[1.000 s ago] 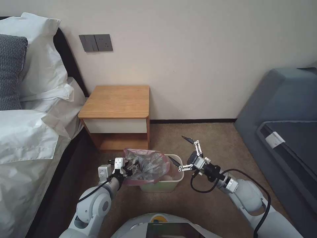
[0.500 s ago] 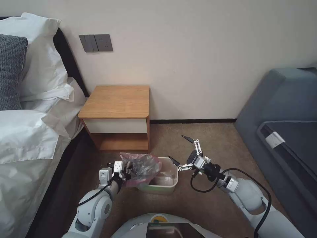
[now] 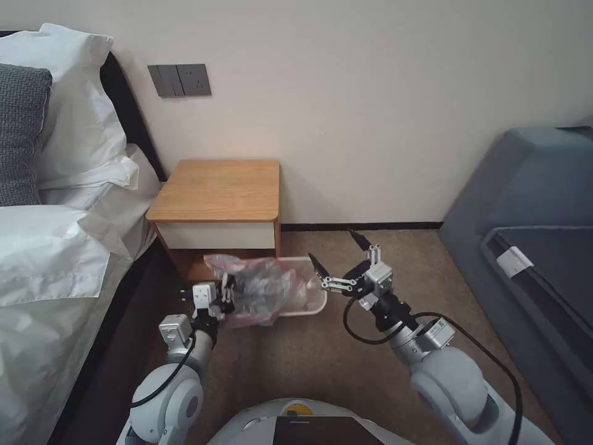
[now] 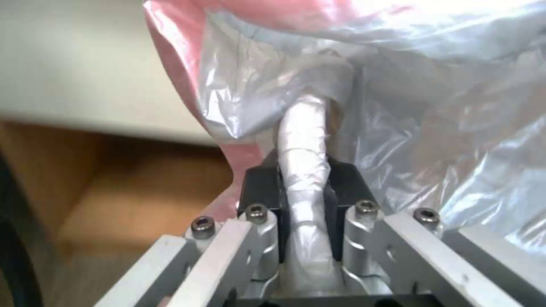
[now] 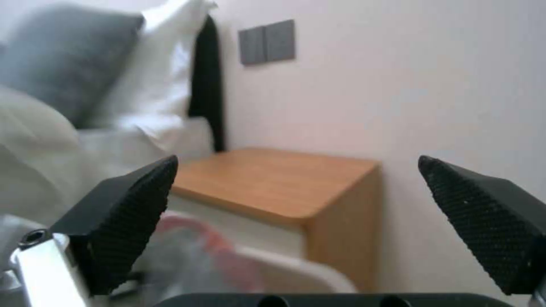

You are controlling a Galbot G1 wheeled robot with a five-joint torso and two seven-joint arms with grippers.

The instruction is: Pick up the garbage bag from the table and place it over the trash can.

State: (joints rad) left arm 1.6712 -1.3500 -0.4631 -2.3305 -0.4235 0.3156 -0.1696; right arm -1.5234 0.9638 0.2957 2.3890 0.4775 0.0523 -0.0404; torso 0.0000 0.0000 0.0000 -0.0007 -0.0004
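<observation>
The crinkly garbage bag (image 3: pixel 262 289) with a pink rim lies bunched over the left part of the cream trash can (image 3: pixel 314 299), which stands on the carpet just in front of the table (image 3: pixel 219 188). My left gripper (image 3: pixel 223 301) is at the bag's left edge, shut on a twisted fold of it (image 4: pixel 304 170). Translucent bag plastic (image 4: pixel 432 106) billows beyond the fingers. My right gripper (image 3: pixel 331 245) hovers open over the can's right end, touching nothing. In its wrist view, the open right gripper (image 5: pixel 296 213) frames the table (image 5: pixel 273 179), the bag (image 5: pixel 187 243) and the can's rim (image 5: pixel 301 273).
A bed with white pillows (image 3: pixel 55 235) runs along the left. A grey sofa (image 3: pixel 531 247) fills the right. The wall with a switch panel (image 3: pixel 179 80) stands behind the table. Bare carpet (image 3: pixel 309 364) lies between me and the can.
The can and the bag have shifted away from me toward the table. My left gripper went with them, still holding the bag. My right gripper rose and moved forward, staying open.
</observation>
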